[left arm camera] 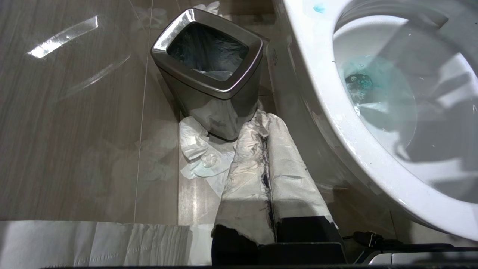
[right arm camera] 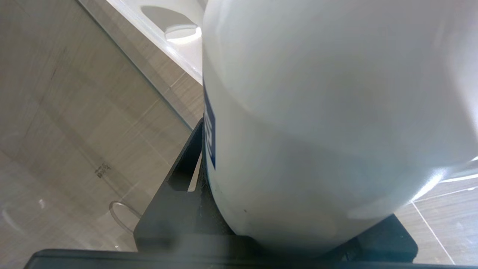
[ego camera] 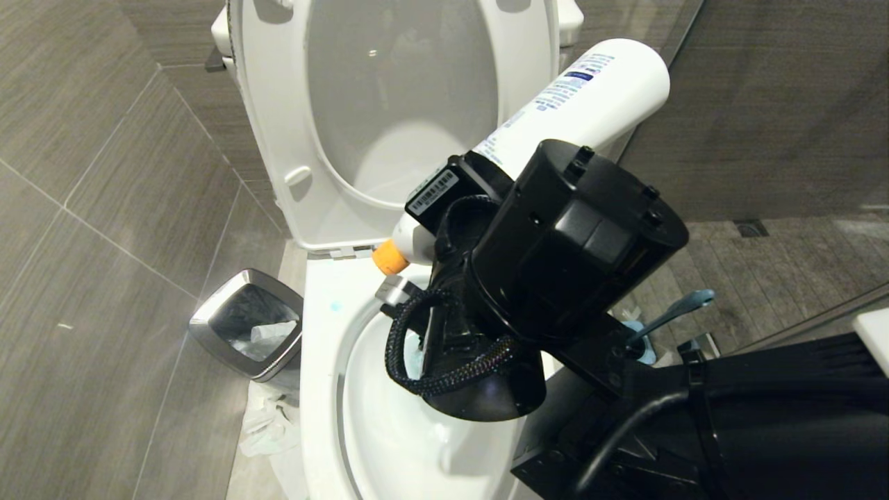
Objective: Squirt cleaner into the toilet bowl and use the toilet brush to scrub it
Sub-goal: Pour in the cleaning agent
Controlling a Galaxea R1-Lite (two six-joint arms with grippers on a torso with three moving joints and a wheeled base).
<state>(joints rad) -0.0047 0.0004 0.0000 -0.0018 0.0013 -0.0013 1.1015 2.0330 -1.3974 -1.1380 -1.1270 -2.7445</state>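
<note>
Cleaner [ego camera: 576, 97] sits clamped in the right gripper [ego camera: 451, 208], tipped steeply so that its orange cap [ego camera: 389, 257] points down and to the left over the far rim of the toilet bowl [ego camera: 326, 389], while its flat base rises to the upper right. In the right wrist view the white body of the bottle fills most of the frame, with a black finger [right arm camera: 175, 201] pressed against its side beside the blue edge of the label. The right arm reaches in from the near right and covers much of the bowl in the head view.

Inside the bowl, blue-green liquid [left arm camera: 358, 82] tints the water at the bottom, and a small blue spot [ego camera: 337, 305] marks the white rim on the left. The seat and lid [ego camera: 403, 83] stand raised at the far side against the tank.

To the right of the toilet, the toilet brush [ego camera: 670, 316] stands with its curved blue-grey handle leaning out; its head is hidden behind the arm.

Left of the toilet, a silver-rimmed waste bin [ego camera: 246, 326] stands on the tiled floor, with crumpled white paper [ego camera: 267, 423] lying just near it. The left gripper [left arm camera: 267, 164] hangs low beside the toilet, pointing toward the bin, its paper-wrapped fingers [left arm camera: 242, 179] pressed together and holding nothing.
</note>
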